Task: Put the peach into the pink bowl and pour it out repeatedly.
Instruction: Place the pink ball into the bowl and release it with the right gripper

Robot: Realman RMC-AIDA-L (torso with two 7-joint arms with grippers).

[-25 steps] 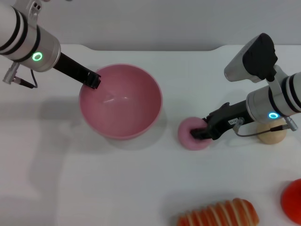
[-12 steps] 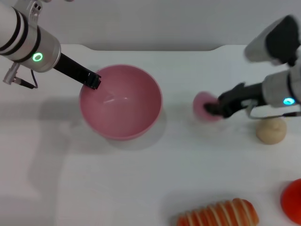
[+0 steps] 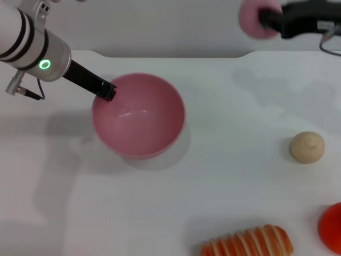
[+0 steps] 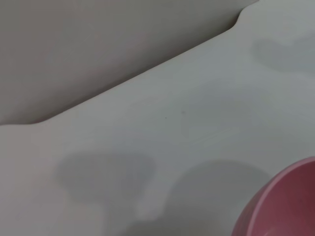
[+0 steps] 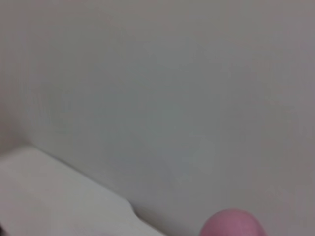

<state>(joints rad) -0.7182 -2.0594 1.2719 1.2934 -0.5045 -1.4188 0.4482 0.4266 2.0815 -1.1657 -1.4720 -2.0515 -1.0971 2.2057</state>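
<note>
Right gripper (image 3: 265,19) has risen off the desk (image 3: 229,138) since a second ago, jaws clamped on the peach (image 3: 252,17), now high up near the far desk edge, well apart from the bowl (image 3: 138,114). Peach sat on the desk beside the beige ball (image 3: 307,147) before; the ball is now exposed. Left gripper (image 3: 106,90) unchanged, jaws gripping the bowl's far-left rim. Striped bread (image 3: 248,242) and red object (image 3: 330,226) unmoved.

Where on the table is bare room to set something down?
Bare: between the pink bowl and the beige ball, and in front of the bowl. Crowded: the near right corner, with the striped bread and red object.
</note>
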